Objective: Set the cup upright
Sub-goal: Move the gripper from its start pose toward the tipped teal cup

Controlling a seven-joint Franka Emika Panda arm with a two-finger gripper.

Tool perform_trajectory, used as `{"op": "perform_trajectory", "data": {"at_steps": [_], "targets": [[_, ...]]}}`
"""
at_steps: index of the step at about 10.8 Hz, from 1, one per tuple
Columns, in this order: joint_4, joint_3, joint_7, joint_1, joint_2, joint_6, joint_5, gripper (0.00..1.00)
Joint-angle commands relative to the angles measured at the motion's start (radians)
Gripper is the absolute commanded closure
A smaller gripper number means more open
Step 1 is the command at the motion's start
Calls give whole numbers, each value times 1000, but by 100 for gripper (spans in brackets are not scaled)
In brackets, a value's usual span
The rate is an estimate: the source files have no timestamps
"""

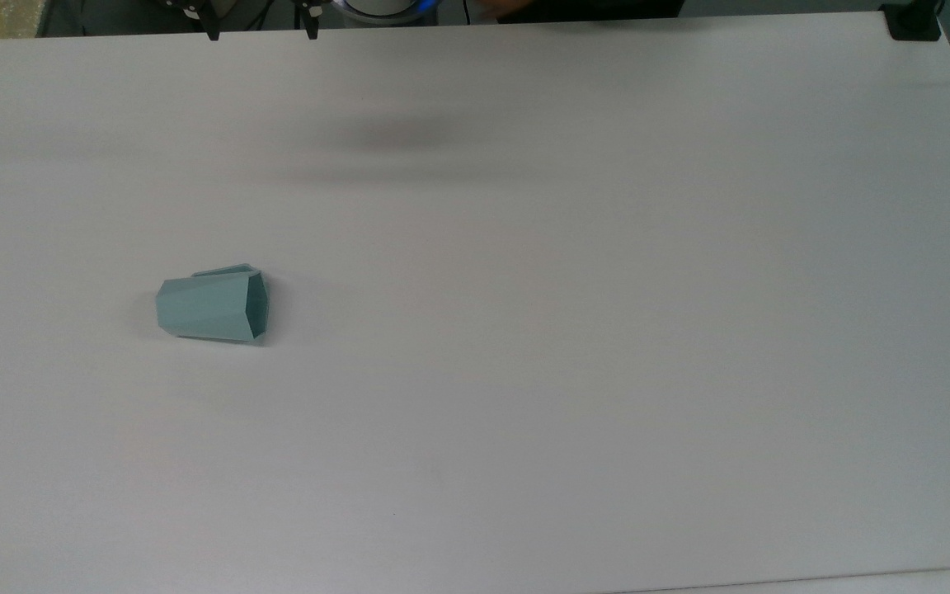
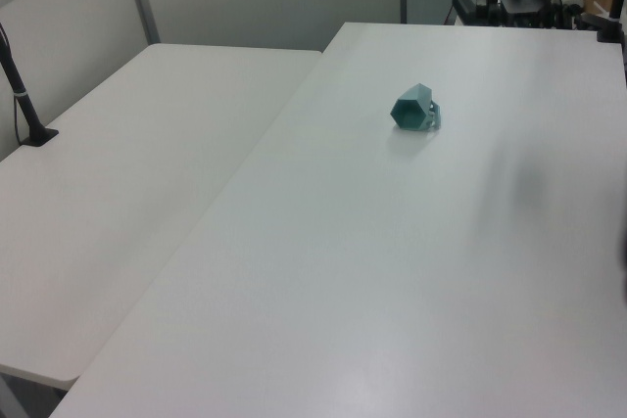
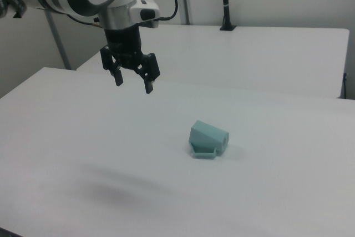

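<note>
Cup not yet righted; nothing of the task was done.
The cup [image 3: 208, 139] lay on its side on the bench [image 3: 288, 192], handle flat against the top; the pincer [image 3: 132, 81] hung spread wide and empty, well apart from it.

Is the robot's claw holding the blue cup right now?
No, the gripper hangs open in the air above the table, apart from the cup lying on its side.

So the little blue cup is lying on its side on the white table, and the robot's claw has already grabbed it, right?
Not quite. The cup does lie on its side on the white table, but the gripper has not grabbed it: in the right view it hangs open in the air, well apart from the cup, holding nothing.
</note>
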Motion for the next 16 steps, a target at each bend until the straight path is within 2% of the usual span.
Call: {"op": "perform_trajectory", "data": {"at_steps": [1,9,10,12,13,14,16], "targets": [[2,0,-41,-20,-38,20,-23,0],[5,2,-31,2,-20,14,-22,0],[48,-1,-15,24,29,13,-24,0],[143,0,111,71,142,37,-50,0],[148,2,147,92,173,93,-82,0],[148,0,202,126,195,139,-143,0],[147,3,296,176,218,167,-299,0]]}}
